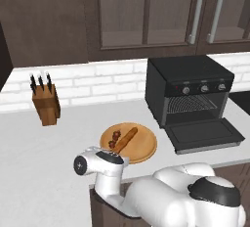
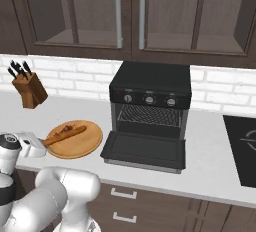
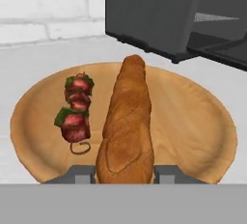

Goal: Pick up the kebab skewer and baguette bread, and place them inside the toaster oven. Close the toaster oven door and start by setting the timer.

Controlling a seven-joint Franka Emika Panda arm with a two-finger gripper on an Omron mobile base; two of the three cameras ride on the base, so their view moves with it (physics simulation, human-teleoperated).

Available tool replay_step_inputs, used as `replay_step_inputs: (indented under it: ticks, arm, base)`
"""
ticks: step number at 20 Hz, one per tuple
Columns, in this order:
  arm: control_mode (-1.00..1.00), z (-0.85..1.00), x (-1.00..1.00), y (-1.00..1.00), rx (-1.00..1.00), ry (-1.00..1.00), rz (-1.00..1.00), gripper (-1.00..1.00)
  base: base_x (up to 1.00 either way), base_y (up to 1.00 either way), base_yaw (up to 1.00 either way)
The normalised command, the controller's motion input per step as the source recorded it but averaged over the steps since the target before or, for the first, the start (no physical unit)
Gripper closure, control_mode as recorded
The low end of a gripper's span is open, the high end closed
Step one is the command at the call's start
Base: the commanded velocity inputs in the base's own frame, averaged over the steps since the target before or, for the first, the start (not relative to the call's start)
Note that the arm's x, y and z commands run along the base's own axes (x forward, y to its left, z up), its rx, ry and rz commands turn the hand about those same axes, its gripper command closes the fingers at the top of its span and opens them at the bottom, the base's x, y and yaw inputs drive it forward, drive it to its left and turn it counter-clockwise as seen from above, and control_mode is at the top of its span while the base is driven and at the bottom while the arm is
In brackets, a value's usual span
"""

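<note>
A long golden-brown baguette bread [image 3: 125, 126] lies on a round wooden plate [image 3: 193, 121], and my gripper [image 3: 124, 175] is shut on its near end, one finger [image 3: 82, 174] on each side. Just left of it on the plate is the kebab skewer [image 3: 76, 112] with red meat chunks. From the base, the baguette [image 1: 128, 137] and skewer [image 1: 115, 137] lie side by side on the plate [image 1: 144, 147], with my hand at the plate's near left edge. The black toaster oven [image 1: 185, 72] stands to the right, its door [image 1: 205, 134] dropped open flat and the wire rack showing.
A wooden knife block [image 1: 46, 103] stands at the back left against the white brick wall. Dark upper cabinets hang above the counter. A black cooktop [image 2: 245, 141] lies right of the oven. The oven's open door [image 2: 145, 148] juts out toward the counter's front edge.
</note>
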Motion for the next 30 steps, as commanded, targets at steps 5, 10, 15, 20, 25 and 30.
replay_step_inputs:
  ticks: [5,10,15,20,25,30]
  arm:
    - [-1.00,0.54,-0.41,-0.40,0.00,0.02,0.00,1.00]
    - [-1.00,0.44,-0.46,-0.88,0.00,0.02,0.11,1.00]
    - [-1.00,0.32,-0.16,-0.89,0.01,0.06,0.25,1.00]
    - [-1.00,0.13,-0.55,-0.73,0.01,0.05,0.27,1.00]
    - [-1.00,0.12,-0.85,-0.42,0.00,0.00,0.13,1.00]
    - [-1.00,0.49,-0.36,-0.70,0.04,-0.01,0.10,1.00]
  base:
    - [0.00,0.00,0.00]
    - [0.00,0.00,0.00]
    - [0.00,0.00,0.00]
    - [0.00,0.00,0.00]
    - [0.00,0.00,0.00]
    - [0.00,0.00,0.00]
